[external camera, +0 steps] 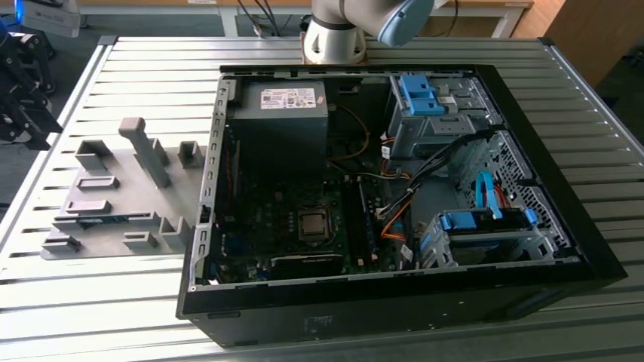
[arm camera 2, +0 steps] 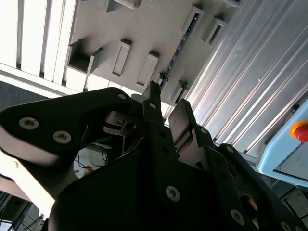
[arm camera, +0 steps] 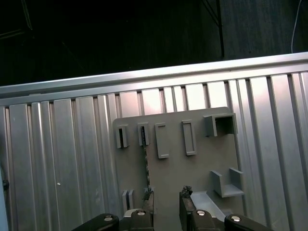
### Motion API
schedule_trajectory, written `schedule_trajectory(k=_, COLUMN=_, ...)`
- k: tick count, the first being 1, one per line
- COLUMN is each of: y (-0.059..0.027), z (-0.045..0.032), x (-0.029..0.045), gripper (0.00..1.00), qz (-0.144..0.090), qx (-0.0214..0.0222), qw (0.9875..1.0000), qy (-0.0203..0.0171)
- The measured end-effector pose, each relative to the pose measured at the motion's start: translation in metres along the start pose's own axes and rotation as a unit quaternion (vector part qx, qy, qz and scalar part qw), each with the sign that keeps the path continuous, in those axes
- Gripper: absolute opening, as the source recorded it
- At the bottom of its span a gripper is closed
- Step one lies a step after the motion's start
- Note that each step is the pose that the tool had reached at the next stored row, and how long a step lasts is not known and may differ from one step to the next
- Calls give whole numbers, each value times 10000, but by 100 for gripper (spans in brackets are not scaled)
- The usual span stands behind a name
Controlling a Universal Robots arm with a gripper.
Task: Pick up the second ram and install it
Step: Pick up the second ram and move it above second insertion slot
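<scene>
The dark gripper [arm camera: 167, 196] hangs, fingers spread and empty, above the grey plastic fixture plate [external camera: 141, 204], where the thin blue circuit-board ram stick [external camera: 102, 219] sits edge-up in its slot, at the exterior view's left of the open black computer case [external camera: 352, 302].

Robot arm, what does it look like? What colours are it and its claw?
In the exterior view the arm is a round silvery-grey tube with a light blue cap. In the second wrist view the gripper is chunky and black with round silver screws, and its fingers are narrow grey metal.
</scene>
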State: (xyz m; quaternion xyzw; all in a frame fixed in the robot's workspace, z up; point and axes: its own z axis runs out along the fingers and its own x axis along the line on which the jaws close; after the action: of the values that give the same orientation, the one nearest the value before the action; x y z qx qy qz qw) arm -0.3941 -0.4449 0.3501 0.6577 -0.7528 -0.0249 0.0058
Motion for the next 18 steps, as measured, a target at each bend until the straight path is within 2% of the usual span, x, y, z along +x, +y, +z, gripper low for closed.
schedule_trajectory(k=18, y=1, z=62, x=2, gripper=35, qz=0, qx=0, qw=10000, qy=0)
